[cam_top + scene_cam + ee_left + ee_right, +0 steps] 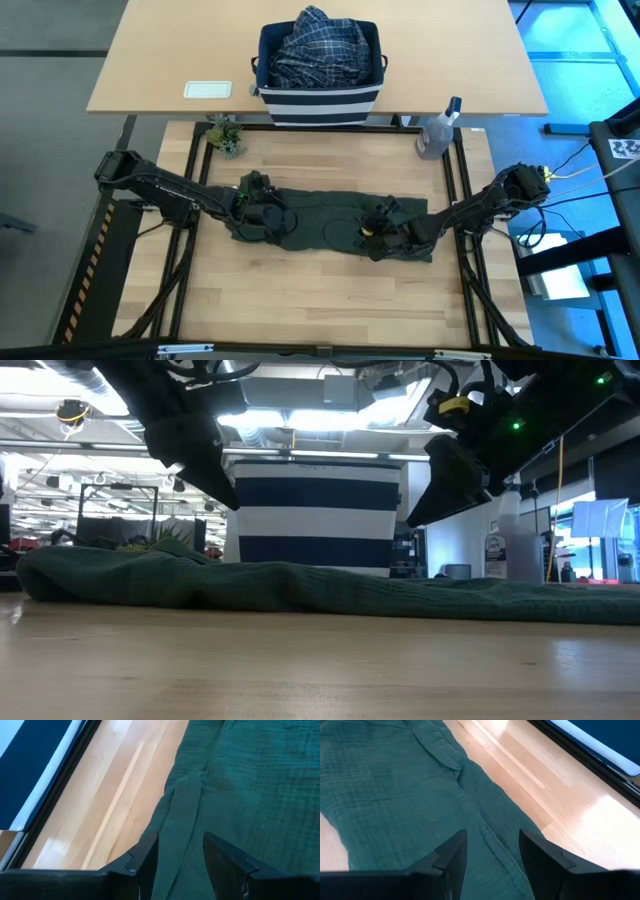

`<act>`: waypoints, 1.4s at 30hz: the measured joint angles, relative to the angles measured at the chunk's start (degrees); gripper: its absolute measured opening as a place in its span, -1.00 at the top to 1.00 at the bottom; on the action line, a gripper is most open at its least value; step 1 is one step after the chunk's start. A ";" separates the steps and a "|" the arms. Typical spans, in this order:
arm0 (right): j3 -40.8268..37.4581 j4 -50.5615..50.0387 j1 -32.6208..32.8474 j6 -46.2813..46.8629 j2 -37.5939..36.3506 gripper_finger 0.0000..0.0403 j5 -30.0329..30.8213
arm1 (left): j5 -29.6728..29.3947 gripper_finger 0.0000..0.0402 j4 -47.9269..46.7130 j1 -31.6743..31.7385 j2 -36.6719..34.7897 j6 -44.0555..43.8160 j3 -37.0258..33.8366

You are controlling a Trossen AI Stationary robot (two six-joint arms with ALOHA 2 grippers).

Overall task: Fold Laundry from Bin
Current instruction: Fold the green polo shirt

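Olive garment (330,222) lies stretched left-to-right on my table, left gripper (262,217) over one end, right gripper (378,232) over the other, both part-open holding nothing, plaid shirt (318,45) waiting in the bin (320,100).

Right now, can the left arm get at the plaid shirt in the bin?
Probably not directly. The left pincer sits open over the green garment, while the plaid shirt lies in the bin on the farther table, behind the bin's near wall.

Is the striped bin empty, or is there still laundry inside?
Not empty. The high view shows the blue-and-white plaid shirt piled inside the bin, rising above its rim. What lies beneath cannot be seen.
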 joint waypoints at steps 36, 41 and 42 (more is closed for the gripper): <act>0.00 6.51 -0.50 -6.33 -0.02 0.12 -0.06 | 0.04 0.26 -0.07 0.00 0.00 0.00 0.00; 0.00 8.83 -0.42 -8.23 -0.02 0.12 -2.19 | 0.04 0.26 -0.07 0.00 0.00 0.00 0.00; 0.00 10.28 -0.42 -10.10 -0.02 0.12 -3.89 | 0.04 0.26 -0.07 0.00 0.00 0.00 0.00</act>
